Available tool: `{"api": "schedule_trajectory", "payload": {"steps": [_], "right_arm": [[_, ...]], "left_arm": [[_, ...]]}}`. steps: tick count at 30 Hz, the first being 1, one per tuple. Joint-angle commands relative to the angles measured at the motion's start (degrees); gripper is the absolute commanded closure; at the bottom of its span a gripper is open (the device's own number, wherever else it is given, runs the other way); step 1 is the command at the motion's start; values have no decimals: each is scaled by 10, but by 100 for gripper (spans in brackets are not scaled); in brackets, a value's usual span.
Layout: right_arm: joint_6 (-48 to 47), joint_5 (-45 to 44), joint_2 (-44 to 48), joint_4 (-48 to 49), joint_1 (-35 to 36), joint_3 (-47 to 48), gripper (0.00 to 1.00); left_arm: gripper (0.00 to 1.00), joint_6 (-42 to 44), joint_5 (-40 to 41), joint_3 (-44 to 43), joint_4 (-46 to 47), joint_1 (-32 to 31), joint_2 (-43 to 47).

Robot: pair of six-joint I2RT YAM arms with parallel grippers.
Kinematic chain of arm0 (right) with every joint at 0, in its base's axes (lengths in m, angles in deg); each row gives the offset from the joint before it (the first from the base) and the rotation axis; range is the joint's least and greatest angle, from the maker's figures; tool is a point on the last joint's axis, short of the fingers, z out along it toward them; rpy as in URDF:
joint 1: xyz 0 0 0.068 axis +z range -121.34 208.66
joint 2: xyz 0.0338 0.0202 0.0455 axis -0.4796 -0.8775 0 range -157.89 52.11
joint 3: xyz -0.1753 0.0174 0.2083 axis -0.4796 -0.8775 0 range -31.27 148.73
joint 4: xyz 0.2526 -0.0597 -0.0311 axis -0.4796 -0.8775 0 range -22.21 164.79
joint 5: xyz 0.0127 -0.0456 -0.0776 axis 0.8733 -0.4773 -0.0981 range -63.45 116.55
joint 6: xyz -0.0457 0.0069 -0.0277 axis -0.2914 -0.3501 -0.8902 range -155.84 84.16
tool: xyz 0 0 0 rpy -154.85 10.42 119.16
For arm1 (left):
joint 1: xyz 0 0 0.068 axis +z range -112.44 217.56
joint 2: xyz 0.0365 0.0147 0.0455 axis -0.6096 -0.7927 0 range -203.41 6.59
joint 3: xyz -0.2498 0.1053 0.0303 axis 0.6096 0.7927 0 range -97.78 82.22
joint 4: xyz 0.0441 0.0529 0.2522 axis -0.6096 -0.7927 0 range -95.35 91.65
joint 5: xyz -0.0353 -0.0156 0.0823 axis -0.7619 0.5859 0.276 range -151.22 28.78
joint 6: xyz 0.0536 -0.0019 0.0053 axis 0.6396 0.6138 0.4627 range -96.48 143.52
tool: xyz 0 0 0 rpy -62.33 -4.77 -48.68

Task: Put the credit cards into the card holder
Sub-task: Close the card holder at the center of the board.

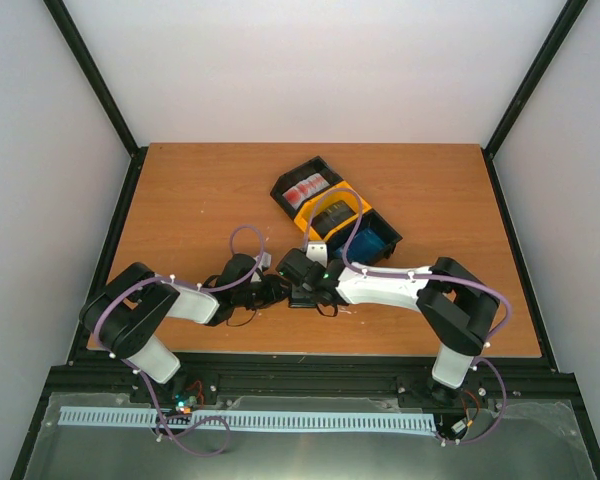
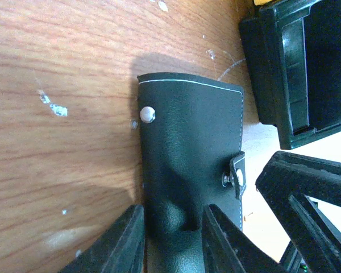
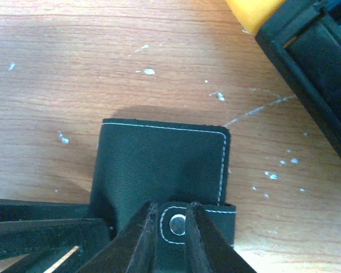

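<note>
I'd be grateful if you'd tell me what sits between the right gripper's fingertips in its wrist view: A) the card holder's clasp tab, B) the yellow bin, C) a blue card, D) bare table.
A: the right gripper straddles the silver snap on the clasp tab of the card holder.

One card holder (image 2: 193, 159), one bin tray (image 1: 304, 214), two arms: left arm (image 1: 180, 300), right arm (image 1: 390, 285).
Tray, upper centre, has three compartments; one red-and-white card (image 1: 306, 190) and one blue card (image 1: 368, 243) show; any beneath, can't tell.
</note>
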Motion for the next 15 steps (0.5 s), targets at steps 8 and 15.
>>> {"api": "schedule_trajectory", "payload": {"steps": [8, 15], "right_arm": [[42, -15, 3, -20, -2, -1, 87], [50, 4, -1, 6, -8, -16, 87]], "left_arm": [[69, -4, 32, 23, -116, 3, -37], [69, -3, 32, 24, -117, 3, -37]]}}
